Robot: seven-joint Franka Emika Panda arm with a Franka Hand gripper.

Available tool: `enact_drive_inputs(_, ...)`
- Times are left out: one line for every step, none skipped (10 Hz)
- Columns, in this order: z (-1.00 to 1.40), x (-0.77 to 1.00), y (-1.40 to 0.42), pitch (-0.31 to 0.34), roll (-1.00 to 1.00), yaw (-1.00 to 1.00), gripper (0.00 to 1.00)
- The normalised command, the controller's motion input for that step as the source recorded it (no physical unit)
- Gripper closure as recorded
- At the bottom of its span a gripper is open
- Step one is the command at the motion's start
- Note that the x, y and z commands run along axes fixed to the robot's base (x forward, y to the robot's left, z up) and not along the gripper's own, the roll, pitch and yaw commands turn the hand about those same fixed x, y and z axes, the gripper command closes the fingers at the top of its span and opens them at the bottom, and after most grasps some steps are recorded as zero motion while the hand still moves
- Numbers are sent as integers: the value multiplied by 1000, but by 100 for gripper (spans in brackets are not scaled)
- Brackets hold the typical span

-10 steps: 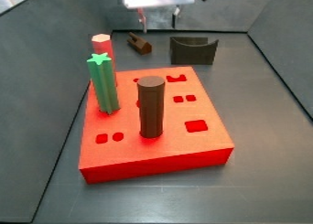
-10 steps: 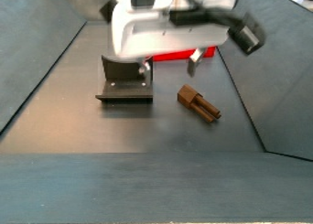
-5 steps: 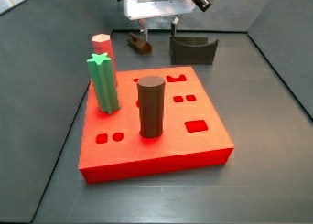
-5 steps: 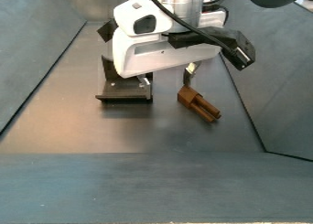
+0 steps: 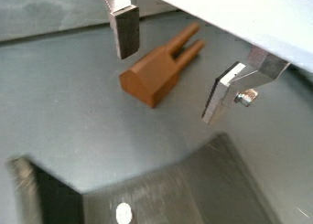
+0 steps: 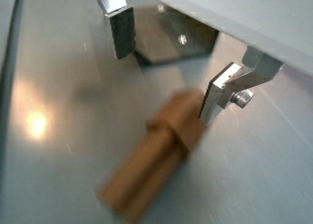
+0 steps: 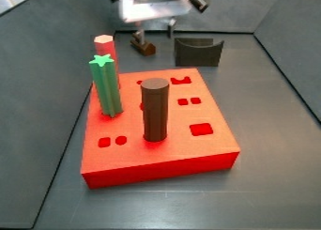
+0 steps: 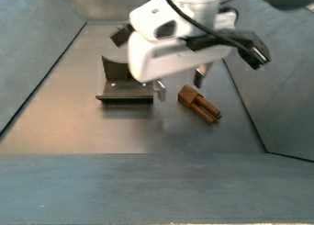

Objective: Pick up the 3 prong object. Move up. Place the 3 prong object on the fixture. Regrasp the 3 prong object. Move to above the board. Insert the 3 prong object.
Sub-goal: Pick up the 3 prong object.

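Gripper hung low with its two fingers spread apart, nothing clamped. The 3 prong object lay flat on the floor between and below them, prongs pointing away from the fixture. Piece just beside the fixture. Board stood close to the fixture, carrying a green post and dark cylinder.

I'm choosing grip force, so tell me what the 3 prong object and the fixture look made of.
The 3 prong object, lying below the open end effector: matte reddish-brown with crisp flat faces, probably plastic or painted wood. The fixture: dark grey, dull in a side view but glossy with reflections in a wrist view, likely metal or hard plastic.
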Motion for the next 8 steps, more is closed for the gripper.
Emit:
enact_drive_inputs(-1000, -69, -180, -40, 61, 337, 0)
enact_drive_inputs(-1000, -37, -166, -47, 53, 351, 0)
enact_drive_inputs(-697, -49, 0, -274, 1, 166, 0)
enact_drive_inputs(0, -43, 0, -54, 0, 0, 0)
enact_drive_inputs(0, 0, 0, 4, 0, 0, 0)
enact_drive_inputs(0, 0, 0, 0, 0, 0, 0)
enact_drive_inputs(0, 0, 0, 0, 0, 0, 100)
enact_drive_inputs(0, 0, 0, 0, 0, 0, 100)
